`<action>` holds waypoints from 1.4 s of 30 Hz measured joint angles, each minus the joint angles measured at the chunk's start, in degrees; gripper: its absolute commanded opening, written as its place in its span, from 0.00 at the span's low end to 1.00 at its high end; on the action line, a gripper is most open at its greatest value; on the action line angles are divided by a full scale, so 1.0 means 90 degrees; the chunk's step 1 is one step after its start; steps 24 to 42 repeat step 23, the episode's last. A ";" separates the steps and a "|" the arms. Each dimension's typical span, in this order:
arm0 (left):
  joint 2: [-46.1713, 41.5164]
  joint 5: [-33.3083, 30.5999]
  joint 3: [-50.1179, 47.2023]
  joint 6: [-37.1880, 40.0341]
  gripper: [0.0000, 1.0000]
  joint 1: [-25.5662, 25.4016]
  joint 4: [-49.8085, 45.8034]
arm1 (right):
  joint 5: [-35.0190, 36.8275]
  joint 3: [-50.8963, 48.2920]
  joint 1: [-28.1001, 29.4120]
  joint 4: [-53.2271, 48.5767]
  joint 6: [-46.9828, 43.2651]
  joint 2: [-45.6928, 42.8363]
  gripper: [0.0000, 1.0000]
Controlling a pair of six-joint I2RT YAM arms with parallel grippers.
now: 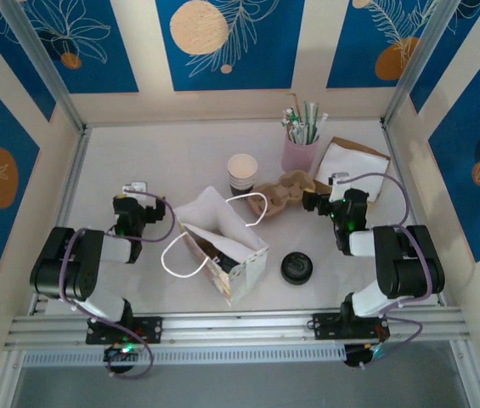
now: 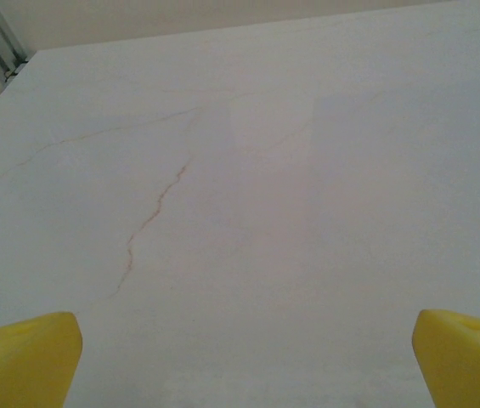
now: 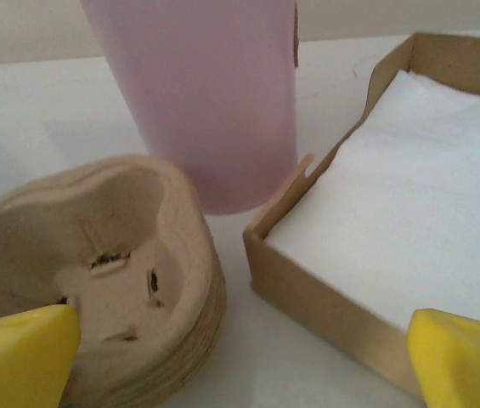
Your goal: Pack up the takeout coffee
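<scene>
Left of the paper bag (image 1: 223, 246) the left end effector (image 2: 241, 357) hangs released over bare table (image 2: 307, 195), while a low stack of black lids lies just right of the bag, nearest the right end effector (image 3: 240, 357), likewise released, behind it.

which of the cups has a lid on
None of those on the table: right of the bag are only black lids. The white paper cup is open and the pink cup holds straws.

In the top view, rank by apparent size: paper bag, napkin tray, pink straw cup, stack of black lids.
1. paper bag
2. napkin tray
3. pink straw cup
4. stack of black lids
</scene>
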 measured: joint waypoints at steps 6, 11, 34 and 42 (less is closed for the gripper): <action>0.0000 0.0019 0.0000 0.0036 1.00 0.0010 0.0024 | -0.0056 0.0063 -0.0022 -0.0165 -0.0002 0.0000 0.99; 0.0000 0.0019 0.0000 0.0080 1.00 0.0010 0.0075 | -0.0148 0.0063 -0.0066 -0.0233 0.0000 0.0000 0.99; 0.0000 0.0165 0.0000 0.0129 1.00 0.0010 0.0138 | -0.0170 0.0063 -0.0066 -0.0330 0.0000 0.0000 0.99; 0.0000 0.0165 0.0000 0.0129 1.00 0.0010 0.0138 | -0.0170 0.0063 -0.0066 -0.0330 0.0000 0.0000 0.99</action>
